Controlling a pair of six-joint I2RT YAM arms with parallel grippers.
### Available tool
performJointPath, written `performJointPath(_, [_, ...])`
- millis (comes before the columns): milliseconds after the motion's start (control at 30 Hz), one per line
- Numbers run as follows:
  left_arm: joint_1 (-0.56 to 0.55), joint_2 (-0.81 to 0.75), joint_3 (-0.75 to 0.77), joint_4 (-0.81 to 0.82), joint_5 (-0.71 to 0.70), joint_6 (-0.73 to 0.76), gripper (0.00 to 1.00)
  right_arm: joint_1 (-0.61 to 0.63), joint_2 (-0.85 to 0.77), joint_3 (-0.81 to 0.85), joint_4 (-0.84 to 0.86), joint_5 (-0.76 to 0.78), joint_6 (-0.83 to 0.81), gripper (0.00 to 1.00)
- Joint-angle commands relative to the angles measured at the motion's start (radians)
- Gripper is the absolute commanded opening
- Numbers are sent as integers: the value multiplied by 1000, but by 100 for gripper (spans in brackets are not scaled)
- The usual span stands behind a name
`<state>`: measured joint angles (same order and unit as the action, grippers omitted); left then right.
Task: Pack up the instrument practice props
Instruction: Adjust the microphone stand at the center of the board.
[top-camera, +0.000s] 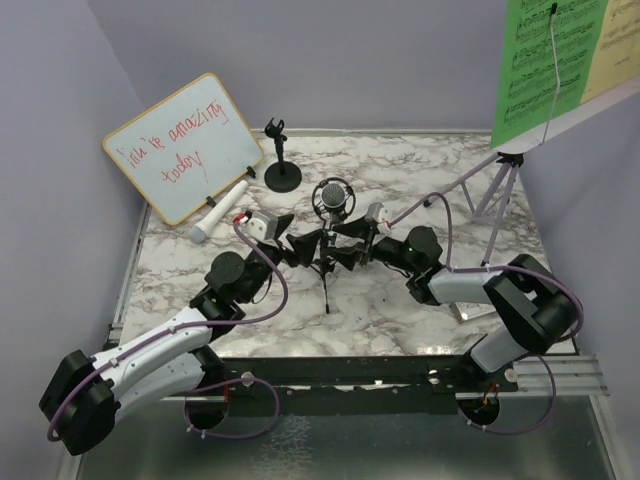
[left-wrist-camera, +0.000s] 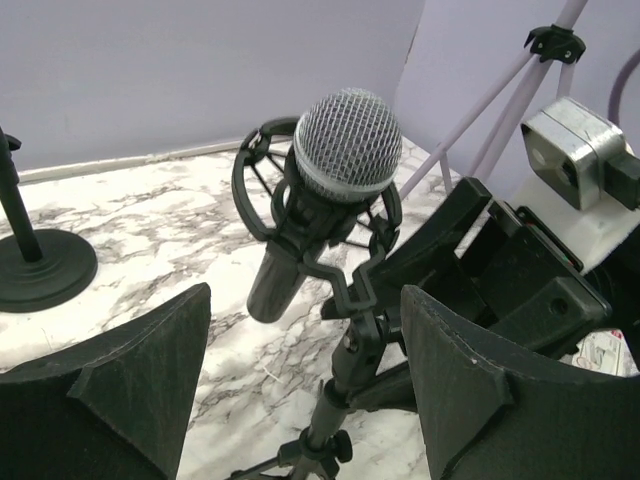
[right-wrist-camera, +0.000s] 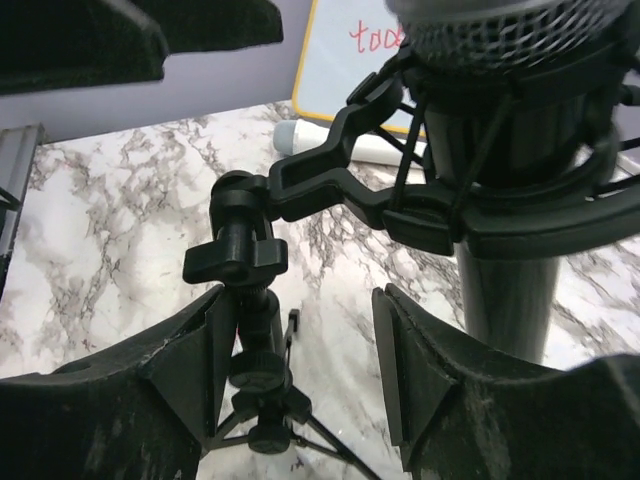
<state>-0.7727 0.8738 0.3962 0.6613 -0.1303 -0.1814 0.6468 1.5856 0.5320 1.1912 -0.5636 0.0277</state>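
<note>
Got one grey-headed mic (top-camera: 331, 197) slotted into the ring mount of the black tripod (top-camera: 325, 265), roughly mid-tabletop (top-camera: 400, 315), head up and leaning a bit. Found the left fingers (left-wrist-camera: 140, 390) coming in from the left, spread wide on either side of the tripod stem, up at about the height of the mount, not clamping anything. Same deal with the right fingers (right-wrist-camera: 440, 400) from the right side: parted, stem and its little knob sitting in the gap, tight up against one finger. Can't tell whether actually touching.

Moving outward: spotted the second mic (top-camera: 222, 212) lying flat on the marble at far left, just beside the wood-framed whiteboard (top-camera: 183, 145) with the red scribble. Also got the black round-base holder (top-camera: 281, 172) standing upright just beyond the tripod, near the far edge. Way over at far right, seeing the lilac music rack (top-camera: 510, 163) up on its legs, carrying a green sheet (top-camera: 545, 70) and a yellow sheet (top-camera: 618, 40) side by side.
</note>
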Motion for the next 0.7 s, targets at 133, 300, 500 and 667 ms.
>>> performJointPath(133, [-2,33,155,-163,-35,-35,77,-3,-204,-104,-98,187,-20,67])
performJointPath(300, [-2,120,307,-282,-1,-28,78,-4,-295,-155,-79,250,-49,72])
performJointPath(500, [-2,146,356,-387,-87,-33,80,-4,-408,-79,-234,264,-56,75])
performJointPath(667, [-2,85,292,-373,-176,-53,81,-4,-402,31,-340,237,-81,77])
